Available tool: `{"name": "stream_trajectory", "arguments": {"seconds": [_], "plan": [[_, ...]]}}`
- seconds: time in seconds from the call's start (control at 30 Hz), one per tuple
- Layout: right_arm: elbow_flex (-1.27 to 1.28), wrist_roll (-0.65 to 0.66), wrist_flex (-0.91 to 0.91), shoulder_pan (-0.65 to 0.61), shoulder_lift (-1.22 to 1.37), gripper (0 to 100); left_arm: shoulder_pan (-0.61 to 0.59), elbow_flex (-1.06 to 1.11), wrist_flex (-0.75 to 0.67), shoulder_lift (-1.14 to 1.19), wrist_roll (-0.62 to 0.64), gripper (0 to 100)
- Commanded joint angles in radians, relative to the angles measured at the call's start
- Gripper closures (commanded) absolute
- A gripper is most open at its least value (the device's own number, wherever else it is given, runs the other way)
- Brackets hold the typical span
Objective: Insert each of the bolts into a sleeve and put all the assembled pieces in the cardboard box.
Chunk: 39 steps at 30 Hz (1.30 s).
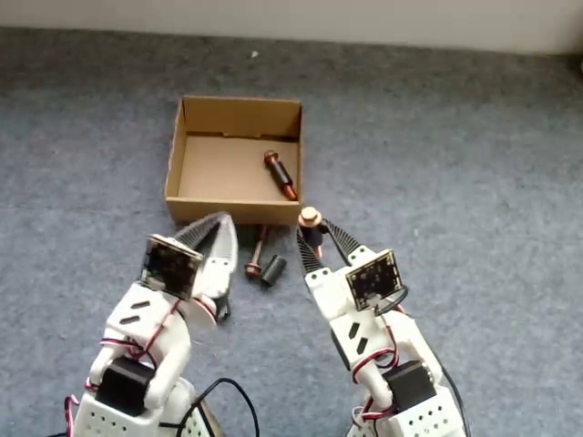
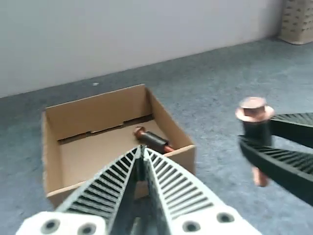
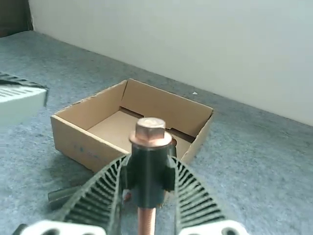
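Note:
My right gripper (image 1: 312, 232) is shut on a black sleeve with a copper bolt through it (image 1: 310, 221), held upright just in front of the cardboard box (image 1: 228, 209). In the right wrist view the bolted sleeve (image 3: 148, 171) stands between the fingers, bolt head up. A second assembled piece (image 1: 281, 175) lies inside the box near its right wall. A loose bolt (image 1: 259, 250) and a loose black sleeve (image 1: 273, 269) lie on the carpet between the arms. My left gripper (image 1: 225, 221) is shut on nothing, left of them and close to the box front (image 2: 181, 156).
Grey carpet (image 1: 455, 182) covers the whole floor, with open room right of and behind the box. A pale wall (image 1: 364, 18) runs along the far edge. The two grippers are close together, with the loose parts between them.

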Motion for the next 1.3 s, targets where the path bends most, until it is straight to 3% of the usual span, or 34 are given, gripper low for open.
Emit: {"name": "stream_trajectory", "arguments": {"seconds": [0.0,0.2,0.4,0.73,1.03,1.27], "plan": [[0.028,-0.009,-0.012,0.033,-0.016,99.4,-0.228,0.012,-0.011,-0.008,-0.020,99],[0.028,-0.008,-0.012,0.035,-0.016,99.4,-0.489,0.091,0.008,-0.008,-0.020,99],[0.028,-0.008,-0.010,0.035,-0.016,99.4,-0.590,0.213,0.003,-0.008,-0.021,99],[0.015,-0.006,0.085,0.033,-0.005,99.3,-0.596,0.243,0.052,0.001,-0.023,99],[-0.148,-0.006,0.165,0.028,0.005,99.3,-0.582,0.243,0.083,0.001,-0.023,99],[-0.320,0.051,0.162,-0.038,0.320,99.3,-0.519,0.243,0.110,-0.001,-0.023,99]]}}
